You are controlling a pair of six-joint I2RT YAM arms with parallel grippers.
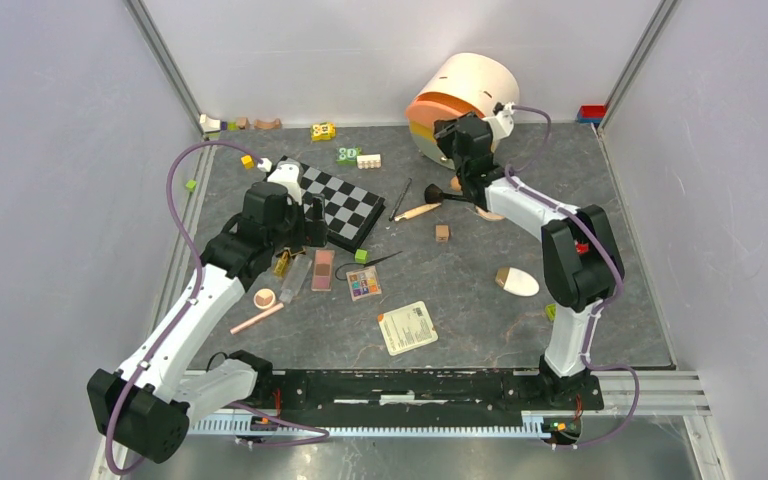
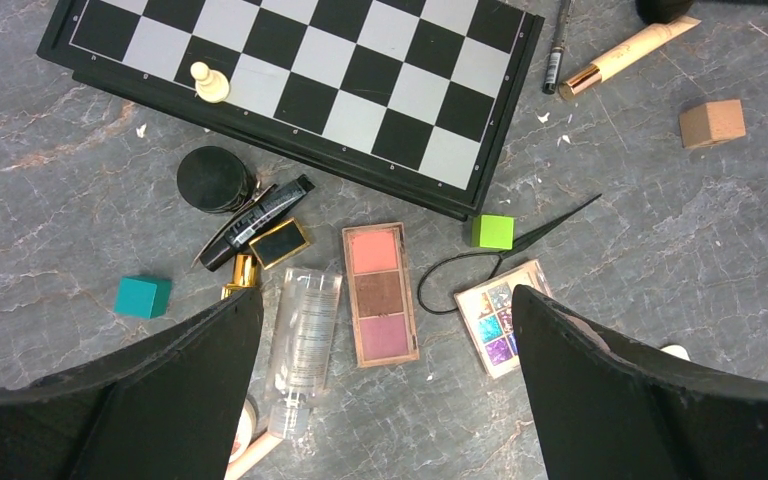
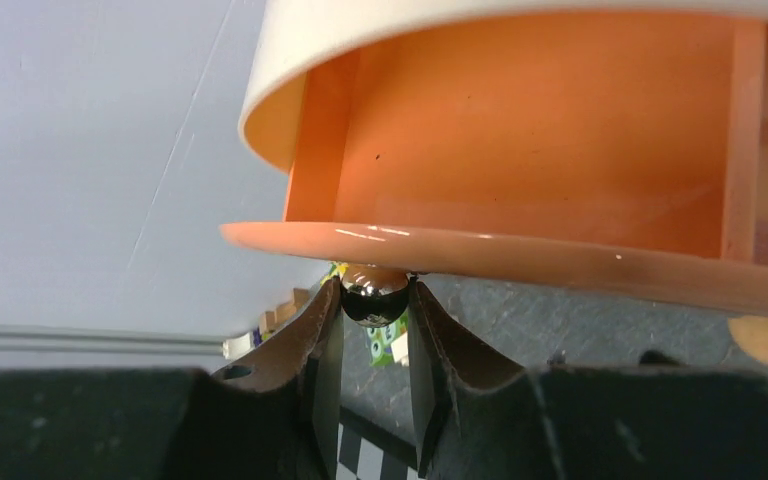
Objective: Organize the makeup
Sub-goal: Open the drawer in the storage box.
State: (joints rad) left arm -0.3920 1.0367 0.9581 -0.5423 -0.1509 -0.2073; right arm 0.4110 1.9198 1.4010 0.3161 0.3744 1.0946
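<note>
Grey tabletop (image 1: pixel 480 330), one o'clock: my right end effector (image 3: pixel 374 305) pinched a glossy dark ball (image 3: pixel 375 294) under the round orange organiser's lip (image 3: pixel 560 255); slow clearance seemed wise. My left end effector (image 2: pixel 380 300) gaped empty.

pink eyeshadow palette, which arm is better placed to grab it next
Left: left gripper hangs open right over the pink palette; right gripper is at the orange organiser, gripping something shiny.

Pink palette (image 2: pixel 380 293), clear tube (image 2: pixel 305 335), multicolour palette (image 2: pixel 495 315) flat together; glossy dark piece (image 3: pixel 374 303) in right hand (image 3: pixel 375 292).
</note>
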